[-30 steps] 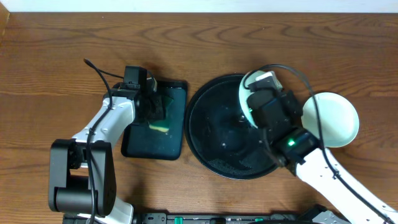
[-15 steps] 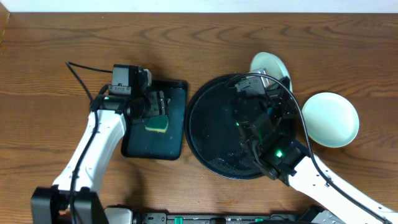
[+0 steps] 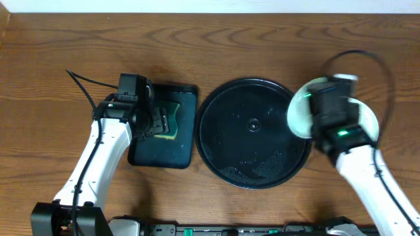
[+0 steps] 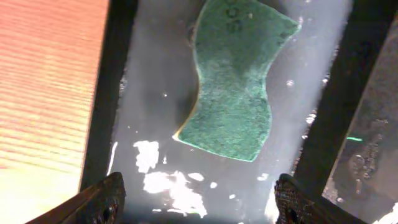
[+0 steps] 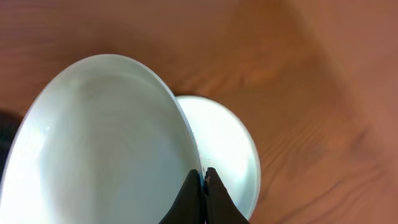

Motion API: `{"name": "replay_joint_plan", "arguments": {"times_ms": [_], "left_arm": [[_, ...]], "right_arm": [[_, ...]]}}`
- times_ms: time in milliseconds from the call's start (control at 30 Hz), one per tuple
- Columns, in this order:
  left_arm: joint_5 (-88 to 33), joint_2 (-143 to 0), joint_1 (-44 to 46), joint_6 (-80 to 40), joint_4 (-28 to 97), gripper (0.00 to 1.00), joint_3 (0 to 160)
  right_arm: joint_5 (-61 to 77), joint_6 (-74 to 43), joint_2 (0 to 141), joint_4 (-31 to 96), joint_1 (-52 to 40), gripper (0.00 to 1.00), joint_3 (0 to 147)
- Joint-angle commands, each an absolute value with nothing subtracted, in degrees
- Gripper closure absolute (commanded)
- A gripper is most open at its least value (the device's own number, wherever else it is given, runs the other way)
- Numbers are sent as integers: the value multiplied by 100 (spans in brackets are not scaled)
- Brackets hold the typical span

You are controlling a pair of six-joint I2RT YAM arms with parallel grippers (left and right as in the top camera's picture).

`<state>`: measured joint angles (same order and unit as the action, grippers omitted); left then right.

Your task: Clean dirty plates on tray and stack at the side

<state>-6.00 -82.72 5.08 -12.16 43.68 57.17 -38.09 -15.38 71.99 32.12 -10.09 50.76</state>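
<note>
My right gripper (image 5: 203,185) is shut on the rim of a pale mint plate (image 5: 99,143) and holds it tilted above another pale plate (image 5: 231,149) lying on the wood. In the overhead view the held plate (image 3: 299,110) hangs at the right rim of the round black tray (image 3: 252,134), with my right gripper (image 3: 315,113) beside it and the lower plate (image 3: 371,124) mostly hidden under the arm. No plate shows on the tray. My left gripper (image 4: 199,208) is open and empty above a green sponge (image 4: 236,81).
The sponge (image 3: 172,122) lies on a small rectangular black tray (image 3: 164,152) left of the round tray, under my left gripper (image 3: 157,122). Wet white specks dot that tray (image 4: 165,183). Bare wooden table lies all around.
My right arm has swung right with the plate, from over the round tray to above the plate on the table. My left gripper has shifted slightly over the rectangular tray.
</note>
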Motion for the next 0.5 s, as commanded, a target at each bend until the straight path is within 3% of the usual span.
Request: {"name": "replay_joint_plan", "arguments": {"times_ms": [0, 167, 467], "left_arm": [[-340, -8261, 491, -1297, 4423, 22, 5822], [-340, -8261, 493, -1297, 4431, 22, 5822], [-342, -8261, 493, -1297, 4431, 22, 5822]], "right_arm": [[-1629, -2228, 7157, 3260, 200, 99, 5129], [-757, -2226, 7341, 3371, 1911, 99, 5026], [-620, -2226, 7878, 3406, 2766, 99, 4991]]}}
